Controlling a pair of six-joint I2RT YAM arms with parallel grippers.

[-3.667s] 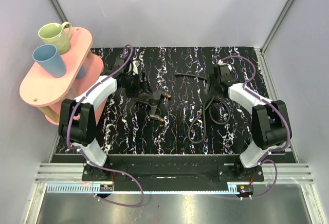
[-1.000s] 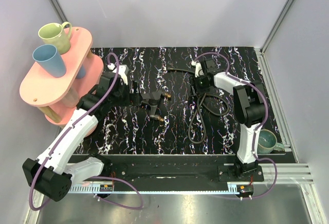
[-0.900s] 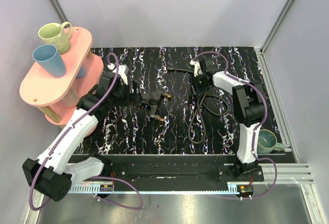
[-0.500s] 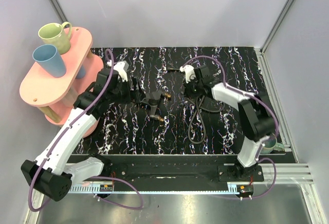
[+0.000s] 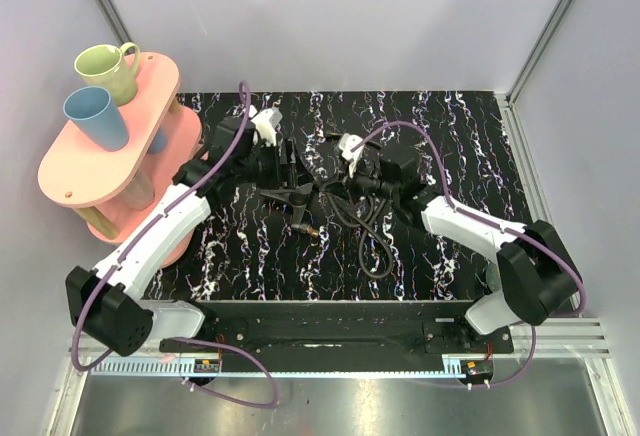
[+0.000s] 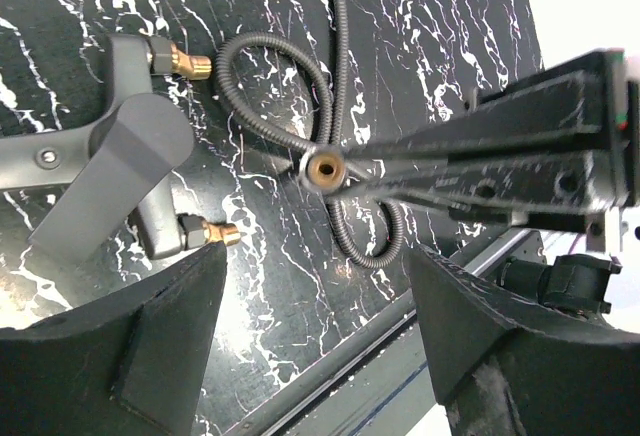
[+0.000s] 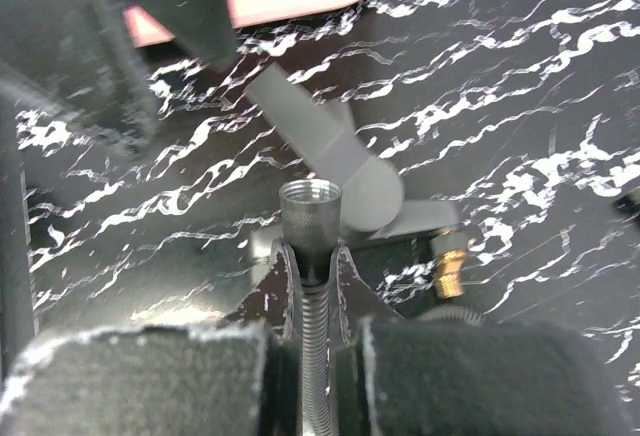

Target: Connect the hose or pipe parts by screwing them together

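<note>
two jaws, right pinching hose (image 7: 310,226), left wide

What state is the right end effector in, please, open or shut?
Shut: the right end effector pinches the hose below its collar.

Forked fitting (image 5: 290,196) on table (image 5: 470,136), hose (image 7: 310,214) to its right

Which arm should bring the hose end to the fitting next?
Right: the right gripper is shut on the hose just behind its end, which faces the fitting. The left gripper is open, holding nothing.
</note>
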